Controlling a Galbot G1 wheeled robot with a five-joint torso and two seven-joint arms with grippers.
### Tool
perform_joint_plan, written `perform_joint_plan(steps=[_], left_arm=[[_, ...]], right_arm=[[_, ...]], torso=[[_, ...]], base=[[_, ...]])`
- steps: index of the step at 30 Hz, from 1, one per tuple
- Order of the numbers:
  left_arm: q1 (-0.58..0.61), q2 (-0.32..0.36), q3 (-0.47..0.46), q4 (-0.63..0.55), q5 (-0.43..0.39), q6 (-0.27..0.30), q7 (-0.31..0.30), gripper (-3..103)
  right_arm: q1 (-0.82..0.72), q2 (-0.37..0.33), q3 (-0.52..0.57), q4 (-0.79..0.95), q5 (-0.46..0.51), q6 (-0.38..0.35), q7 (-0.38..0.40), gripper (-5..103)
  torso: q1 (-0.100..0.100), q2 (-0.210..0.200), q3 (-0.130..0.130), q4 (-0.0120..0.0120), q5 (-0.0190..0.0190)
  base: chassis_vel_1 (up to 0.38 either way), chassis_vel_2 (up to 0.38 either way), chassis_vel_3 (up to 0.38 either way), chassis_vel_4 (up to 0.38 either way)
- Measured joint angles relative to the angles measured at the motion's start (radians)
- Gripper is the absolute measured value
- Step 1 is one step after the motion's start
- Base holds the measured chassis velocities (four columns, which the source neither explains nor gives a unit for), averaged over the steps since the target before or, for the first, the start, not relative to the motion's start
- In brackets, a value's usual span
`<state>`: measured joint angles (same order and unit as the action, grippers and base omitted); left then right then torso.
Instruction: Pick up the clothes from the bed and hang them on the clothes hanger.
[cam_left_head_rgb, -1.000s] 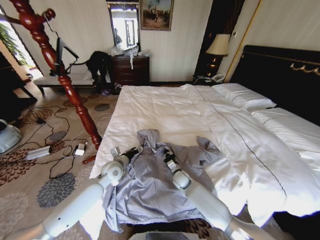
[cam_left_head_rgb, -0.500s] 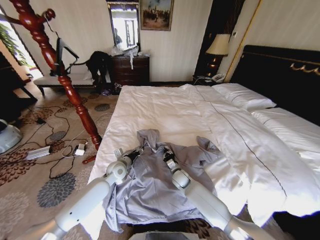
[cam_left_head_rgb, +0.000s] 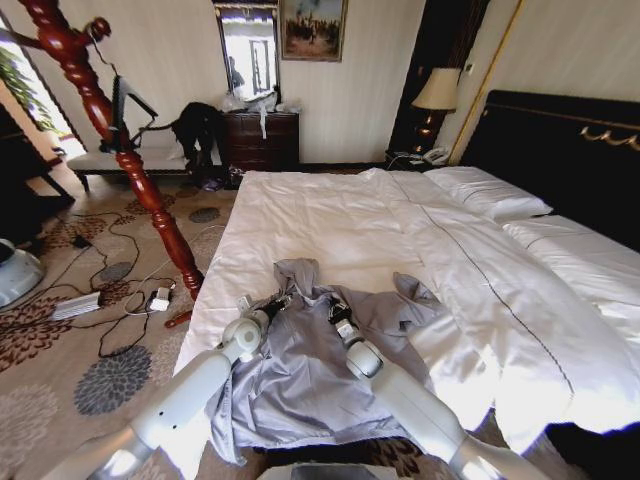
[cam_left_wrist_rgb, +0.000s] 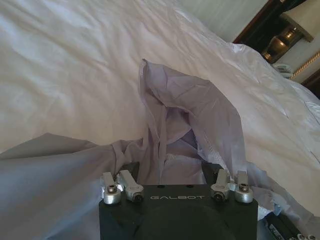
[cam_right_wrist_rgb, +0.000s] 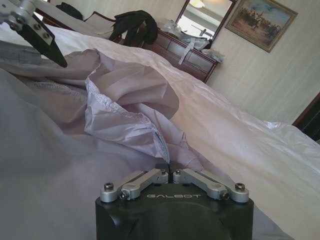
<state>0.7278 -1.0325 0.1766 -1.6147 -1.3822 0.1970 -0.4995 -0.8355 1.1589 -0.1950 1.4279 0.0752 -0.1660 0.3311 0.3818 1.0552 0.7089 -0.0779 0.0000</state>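
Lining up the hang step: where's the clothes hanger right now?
Head view, robot's far left: the clothes hanger hangs on the reddish wooden pole stand, on the carpet off the bed's left side.

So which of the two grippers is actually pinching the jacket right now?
The right gripper: its fingers are closed on a fold of the grey jacket. The left gripper sits open at the jacket's collar.

Patterned carpet (cam_left_head_rgb: 60, 370) w/ cables, dark dresser (cam_left_head_rgb: 262, 140), mirror (cam_left_head_rgb: 249, 50), lamp (cam_left_head_rgb: 436, 92).
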Motion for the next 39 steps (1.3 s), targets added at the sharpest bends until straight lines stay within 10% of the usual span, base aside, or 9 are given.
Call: perform_joint_plan(steps=[20, 31, 39], left_arm=[[-0.026, -0.025, 0.014, 0.064, 0.013, -0.010, -0.006, 3], [0.031, 0.021, -0.032, 0.015, 0.090, -0.055, 0.009, 0], [0.091, 0.156, -0.138, -0.176, 0.095, -0.059, 0.002, 0]], right_arm=[[-0.002, 0.000, 0.002, -0.003, 0.004, 0.008, -0.015, 0], [-0.013, -0.008, 0.008, 0.031, 0.021, 0.004, -0.015, 0], [-0.017, -0.143, 0.026, 0.250, 0.266, -0.071, -0.021, 0]], torso=[[0.000, 0.000, 0.000, -0.0001, -0.0001], [0.000, 0.000, 0.000, -0.0001, -0.0002], [0.000, 0.000, 0.000, -0.0003, -0.0001]], base=[[0.000, 0.000, 0.000, 0.000], [0.000, 0.000, 0.000, 0.000], [0.000, 0.000, 0.000, 0.000]])
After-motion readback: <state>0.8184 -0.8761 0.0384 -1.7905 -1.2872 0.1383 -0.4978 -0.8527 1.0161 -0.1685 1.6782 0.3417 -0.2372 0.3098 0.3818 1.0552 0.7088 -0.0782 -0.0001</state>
